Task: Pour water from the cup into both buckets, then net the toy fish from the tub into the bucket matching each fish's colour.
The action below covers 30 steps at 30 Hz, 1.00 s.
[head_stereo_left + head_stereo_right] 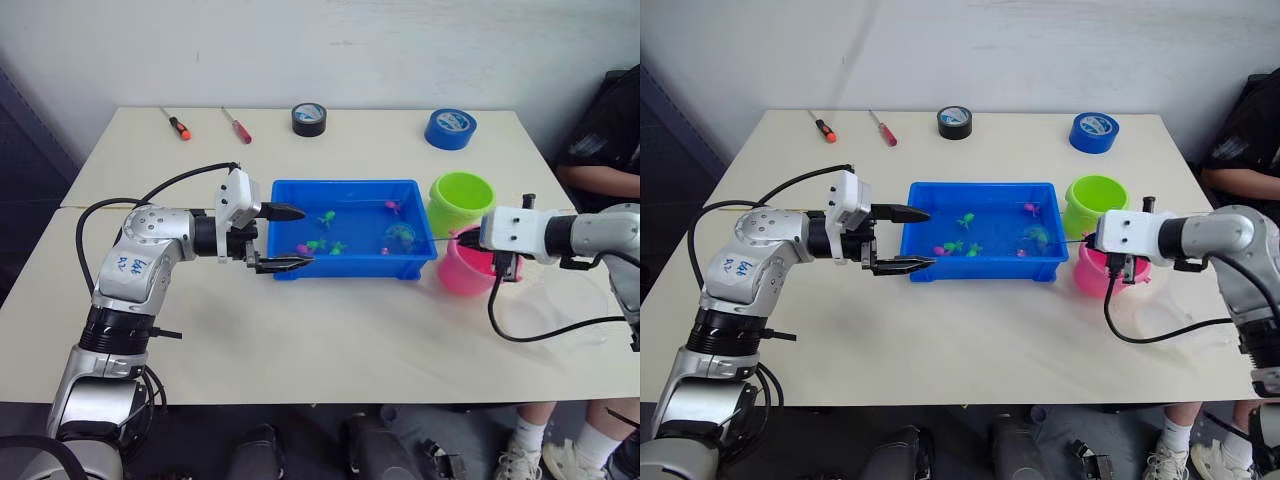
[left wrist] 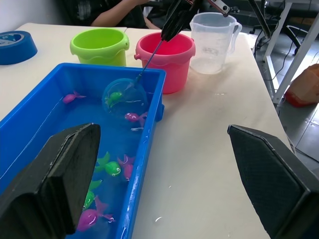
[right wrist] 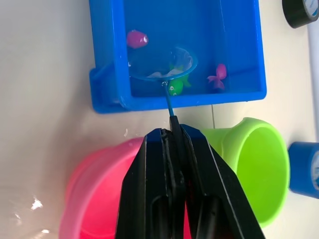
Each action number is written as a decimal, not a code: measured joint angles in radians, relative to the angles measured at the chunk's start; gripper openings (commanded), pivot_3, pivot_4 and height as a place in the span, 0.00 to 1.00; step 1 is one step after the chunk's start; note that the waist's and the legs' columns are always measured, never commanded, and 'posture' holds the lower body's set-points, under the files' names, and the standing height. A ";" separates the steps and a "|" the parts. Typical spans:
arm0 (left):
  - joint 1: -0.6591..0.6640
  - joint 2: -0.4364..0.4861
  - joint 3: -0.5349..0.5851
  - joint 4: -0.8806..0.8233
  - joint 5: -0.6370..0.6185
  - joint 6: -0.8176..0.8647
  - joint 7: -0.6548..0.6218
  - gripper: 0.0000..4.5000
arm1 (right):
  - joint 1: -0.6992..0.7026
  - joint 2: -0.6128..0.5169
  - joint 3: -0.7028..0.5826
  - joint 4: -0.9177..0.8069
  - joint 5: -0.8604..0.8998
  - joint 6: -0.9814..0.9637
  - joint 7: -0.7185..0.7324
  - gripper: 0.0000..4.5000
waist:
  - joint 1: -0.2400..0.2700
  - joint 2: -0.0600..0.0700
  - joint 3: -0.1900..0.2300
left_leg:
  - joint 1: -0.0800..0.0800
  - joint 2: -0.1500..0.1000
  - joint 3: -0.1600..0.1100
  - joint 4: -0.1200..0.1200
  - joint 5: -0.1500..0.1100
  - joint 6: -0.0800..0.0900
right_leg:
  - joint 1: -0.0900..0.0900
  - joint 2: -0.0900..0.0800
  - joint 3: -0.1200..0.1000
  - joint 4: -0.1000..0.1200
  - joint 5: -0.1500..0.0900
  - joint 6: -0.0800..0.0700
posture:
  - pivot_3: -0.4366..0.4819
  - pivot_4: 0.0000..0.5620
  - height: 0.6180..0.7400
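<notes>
The blue tub (image 1: 340, 184) holds water and several toy fish, green (image 1: 326, 217) and pink (image 1: 392, 207). The green bucket (image 1: 462, 200) and the pink bucket (image 1: 460, 275) stand side by side at the tub's right end. Beyond the pink bucket stands the clear cup (image 2: 212, 40). My right gripper (image 3: 172, 132) hangs over the pink bucket, shut on the net's thin handle. The net's hoop (image 2: 124, 97) dips into the tub's right end, with a green fish (image 2: 115, 96) at it. My left gripper (image 1: 300, 238) is open at the tub's left end, holding nothing.
Two screwdrivers (image 1: 176, 124) (image 1: 237, 126), a black tape roll (image 1: 309, 118) and a blue tape roll (image 1: 450, 128) lie along the table's far edge. A person (image 1: 600, 140) sits at the right end of the table.
</notes>
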 measured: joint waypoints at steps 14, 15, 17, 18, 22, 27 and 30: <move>-0.002 0.002 0.000 0.005 0.000 -0.001 -0.010 0.99 | 0.066 0.099 -0.026 -0.120 0.103 0.215 -0.002 0.00 | 0.001 0.000 0.000 | 0.000 0.000 0.000 0.000 0.000 0.000 | 0.000 0.000 0.000 0.000 0.000 0.000 | 0.48 0.27 1.00; -0.002 0.002 0.000 0.007 0.000 -0.001 -0.010 0.99 | 0.067 0.103 -0.038 -0.132 0.123 0.259 -0.004 0.00 | 0.002 0.000 0.000 | 0.000 0.000 0.000 0.000 0.000 0.000 | 0.000 0.000 0.000 0.000 0.000 0.000 | 0.48 0.27 1.00; -0.002 0.004 0.000 0.011 0.000 -0.002 -0.010 0.99 | 0.069 0.107 -0.059 -0.149 0.153 0.326 -0.009 0.00 | 0.004 0.000 0.000 | 0.000 0.000 0.000 0.000 0.000 0.000 | 0.000 0.000 0.000 0.000 0.000 0.000 | 0.48 0.27 1.00; -0.002 0.005 0.000 0.013 0.001 -0.003 -0.010 0.99 | 0.074 0.113 -0.075 -0.157 0.169 0.364 -0.014 0.00 | 0.006 0.000 0.000 | 0.000 0.000 0.000 0.000 0.000 0.000 | 0.000 0.000 0.000 0.000 0.000 0.000 | 0.48 0.27 1.00; -0.003 0.006 0.000 0.024 0.000 -0.002 -0.008 0.99 | 0.100 0.148 -0.120 -0.189 0.247 0.518 -0.039 0.00 | 0.005 0.000 0.000 | 0.000 0.000 0.000 0.000 0.000 0.000 | 0.000 0.000 0.000 0.000 0.000 0.000 | 0.48 0.27 1.00; -0.005 0.001 0.003 0.069 0.000 -0.001 -0.001 0.99 | 0.167 0.181 -0.232 -0.260 0.367 0.722 -0.105 0.00 | 0.008 0.000 0.000 | -0.001 0.000 -0.001 0.000 0.000 0.000 | 0.000 0.000 0.000 0.000 0.000 0.000 | 0.48 0.27 1.00; -0.010 -0.015 0.005 0.087 -0.006 0.012 0.003 0.99 | 0.214 0.182 -0.294 -0.312 0.403 0.782 -0.155 0.00 | 0.011 0.000 0.000 | -0.001 0.000 -0.001 -0.001 0.000 0.000 | 0.000 0.000 0.000 -0.001 0.000 0.000 | 0.48 0.27 1.00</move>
